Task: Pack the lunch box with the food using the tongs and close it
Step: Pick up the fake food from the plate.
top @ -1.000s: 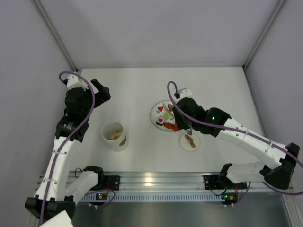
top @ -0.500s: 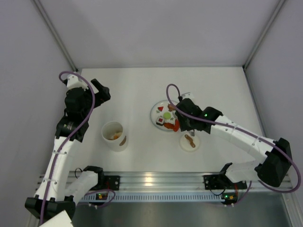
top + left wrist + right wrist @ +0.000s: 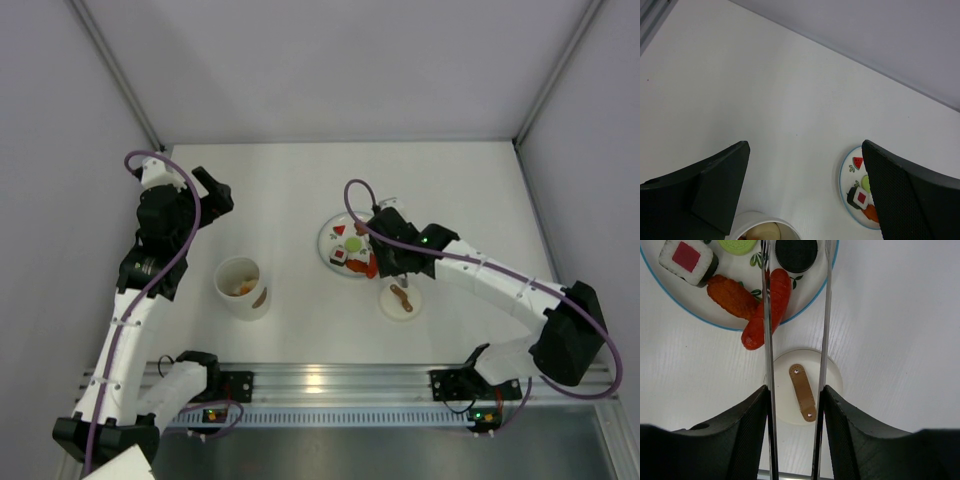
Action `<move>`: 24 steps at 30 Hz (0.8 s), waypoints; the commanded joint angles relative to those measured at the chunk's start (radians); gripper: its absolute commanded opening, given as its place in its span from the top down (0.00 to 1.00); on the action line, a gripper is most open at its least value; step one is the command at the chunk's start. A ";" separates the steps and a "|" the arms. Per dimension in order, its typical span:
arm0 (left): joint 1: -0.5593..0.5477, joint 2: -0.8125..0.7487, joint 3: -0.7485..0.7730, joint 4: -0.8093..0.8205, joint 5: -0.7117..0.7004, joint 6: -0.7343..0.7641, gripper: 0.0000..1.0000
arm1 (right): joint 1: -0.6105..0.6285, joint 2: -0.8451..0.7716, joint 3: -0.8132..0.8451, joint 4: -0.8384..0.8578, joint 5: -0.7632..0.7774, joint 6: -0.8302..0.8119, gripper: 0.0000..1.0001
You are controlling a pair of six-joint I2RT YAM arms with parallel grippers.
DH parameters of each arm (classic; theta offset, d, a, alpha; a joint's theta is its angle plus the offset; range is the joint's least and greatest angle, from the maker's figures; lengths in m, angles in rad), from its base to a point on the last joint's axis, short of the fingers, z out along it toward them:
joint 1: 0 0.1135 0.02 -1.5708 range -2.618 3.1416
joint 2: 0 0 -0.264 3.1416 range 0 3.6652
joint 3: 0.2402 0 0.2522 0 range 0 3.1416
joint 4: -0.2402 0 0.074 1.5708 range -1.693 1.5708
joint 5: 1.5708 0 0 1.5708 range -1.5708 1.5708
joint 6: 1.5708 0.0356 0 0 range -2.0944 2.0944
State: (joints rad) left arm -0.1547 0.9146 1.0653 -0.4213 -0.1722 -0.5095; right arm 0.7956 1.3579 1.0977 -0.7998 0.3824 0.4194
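Right gripper point(image 3: 795, 400) is clenched on the tongs point(image 3: 768, 340); both tong arms sit against the inner faces of its fingers and run straight up the right wrist frame. The tong tips are over the plate point(image 3: 675, 287) at the top of that frame. The left tong arm crosses the red sausage point(image 3: 775, 295); cannot tell if it touches. On the plate are also an orange fried piece point(image 3: 732, 296) just left of the sausage, a sushi roll point(image 3: 687, 257) at upper left, a green disc point(image 3: 737, 245) and a black disc point(image 3: 796, 252). The round white lid point(image 3: 785, 407) with its brown strap point(image 3: 802, 391) lies flat on the table just below the plate, between the tong arms.

Left gripper point(image 3: 805, 147) is released, jaws wide, nothing between them, up at the left side of the top view. The lunch box point(image 3: 242, 290) stands uncovered left of centre, well apart from the plate, with a few pale and orange food pieces point(image 3: 241, 288) inside.
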 commanded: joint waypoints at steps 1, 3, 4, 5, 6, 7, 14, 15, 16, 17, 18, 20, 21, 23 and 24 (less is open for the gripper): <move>0.009 -0.003 -0.010 0.018 0.005 0.009 0.01 | -0.024 0.009 0.002 0.085 -0.004 -0.010 0.54; 0.009 -0.005 -0.010 0.019 0.002 0.011 0.01 | -0.029 0.009 0.001 0.089 -0.007 -0.011 0.55; 0.009 -0.005 -0.010 0.018 0.002 0.011 0.01 | -0.029 0.009 -0.001 0.091 -0.013 -0.013 0.55; 0.009 -0.005 -0.010 0.019 0.003 0.011 0.01 | -0.032 0.010 0.001 0.091 -0.013 -0.014 0.55; 0.009 -0.003 -0.010 0.019 0.003 0.009 0.01 | -0.033 0.012 -0.001 0.093 -0.016 -0.014 0.56; 0.009 -0.003 -0.010 0.019 0.003 0.011 0.01 | -0.033 0.012 -0.002 0.094 -0.019 -0.014 0.56; 0.009 -0.005 -0.010 0.018 0.000 0.011 0.01 | -0.035 0.009 -0.009 0.094 -0.042 -0.014 0.62; 0.009 -0.005 -0.010 0.018 0.002 0.011 0.01 | -0.035 0.007 -0.007 0.094 -0.040 -0.016 0.63; 0.009 -0.005 -0.011 0.018 0.002 0.009 0.01 | -0.036 0.004 -0.006 0.090 -0.036 -0.014 0.64; 0.009 -0.005 -0.010 0.018 0.003 0.009 0.01 | -0.035 -0.002 -0.002 0.085 -0.033 -0.016 0.65; 0.009 -0.005 -0.010 0.018 0.003 0.011 0.01 | -0.036 -0.005 0.002 0.076 -0.028 -0.016 0.67; 0.009 -0.005 -0.010 0.019 0.003 0.009 0.01 | -0.036 -0.013 0.016 0.064 -0.016 -0.018 0.69; 0.009 -0.005 -0.010 0.018 0.003 0.009 0.01 | -0.036 -0.019 0.021 0.053 -0.013 -0.018 0.70; 0.009 -0.005 -0.010 0.019 0.003 0.009 0.01 | -0.036 -0.032 0.037 0.044 -0.004 -0.021 0.70; 0.009 -0.005 -0.011 0.018 0.005 0.011 0.01 | -0.036 -0.036 0.054 0.030 0.001 -0.024 0.70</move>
State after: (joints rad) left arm -0.1547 0.9146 1.0653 -0.4217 -0.1722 -0.5091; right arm 0.7753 1.3697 1.0939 -0.7708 0.3489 0.4103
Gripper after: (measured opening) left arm 0.990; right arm 0.343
